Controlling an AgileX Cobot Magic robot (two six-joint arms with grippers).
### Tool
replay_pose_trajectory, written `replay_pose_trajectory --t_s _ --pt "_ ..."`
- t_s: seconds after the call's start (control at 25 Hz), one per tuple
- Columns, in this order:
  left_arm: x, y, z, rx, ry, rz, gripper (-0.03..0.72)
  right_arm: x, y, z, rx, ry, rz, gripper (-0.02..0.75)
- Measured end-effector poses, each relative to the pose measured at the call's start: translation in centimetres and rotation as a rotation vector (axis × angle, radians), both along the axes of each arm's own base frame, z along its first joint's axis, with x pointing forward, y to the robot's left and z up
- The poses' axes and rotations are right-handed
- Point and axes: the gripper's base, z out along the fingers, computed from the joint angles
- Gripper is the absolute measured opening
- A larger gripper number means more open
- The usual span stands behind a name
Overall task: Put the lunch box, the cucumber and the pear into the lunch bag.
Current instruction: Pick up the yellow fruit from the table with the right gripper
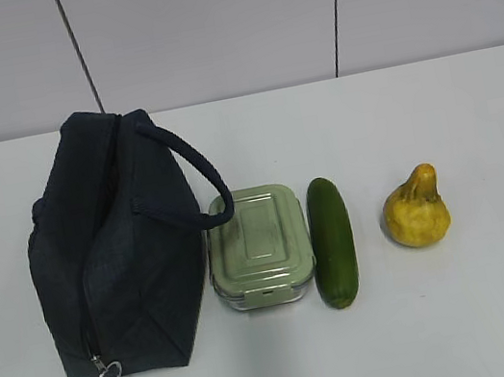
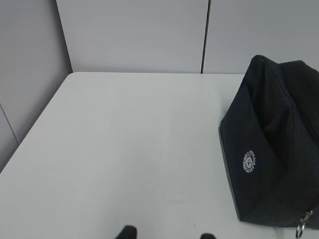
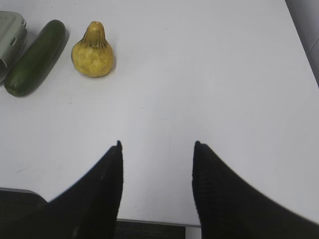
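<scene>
The navy lunch bag [image 1: 118, 261] stands at the left with its strap looped toward the lunch box and its silver ring pull [image 1: 107, 375] at the front bottom. The zipper looks open. The sage-green lunch box [image 1: 258, 244], the dark green cucumber [image 1: 332, 241] and the yellow pear [image 1: 416, 209] lie in a row to its right. No gripper shows in the exterior view. My left gripper [image 2: 167, 234] is open and empty over bare table, left of the bag [image 2: 274, 159]. My right gripper [image 3: 157, 145] is open and empty near the table's front edge, well short of the pear [image 3: 93, 50] and the cucumber [image 3: 35, 59].
The white table [image 1: 473, 110] ends at grey wall panels behind. In the left wrist view its left edge [image 2: 35, 124] runs beside a wall. In the right wrist view the table's front edge [image 3: 154, 221] lies under the gripper, and the box corner [image 3: 10, 35] shows at the far left.
</scene>
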Motion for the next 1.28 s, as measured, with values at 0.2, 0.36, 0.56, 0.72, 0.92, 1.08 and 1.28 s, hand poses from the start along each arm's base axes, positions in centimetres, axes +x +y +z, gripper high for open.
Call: replay_pose_trajectory --t_s 0.2,0.36,0.56,0.72,0.92,1.08,1.28 --pt "0.0 0.0 0.0 0.0 0.0 0.0 0.246 0.0 0.0 0.0 0.0 0.0 0.0 0.364" --pt "0.0 0.0 0.0 0.0 0.0 0.0 0.246 0.0 0.0 0.0 0.0 0.0 0.002 0.364" --pt "0.0 0.0 0.0 0.001 -0.001 0.001 0.246 0.0 0.0 0.0 0.0 0.0 0.005 0.364" --pt "0.0 0.0 0.0 0.001 -0.001 0.001 0.246 0.0 0.0 0.0 0.0 0.0 0.005 0.364" --pt "0.0 0.0 0.0 0.001 -0.001 0.001 0.246 0.0 0.0 0.0 0.0 -0.002 0.005 0.364" --pt "0.0 0.0 0.0 0.001 -0.001 0.001 0.246 0.9 0.1 0.5 0.002 0.028 0.009 0.377" --pt "0.0 0.0 0.0 0.001 -0.001 0.001 0.246 4.2 0.7 3.8 0.067 0.033 0.046 0.447"
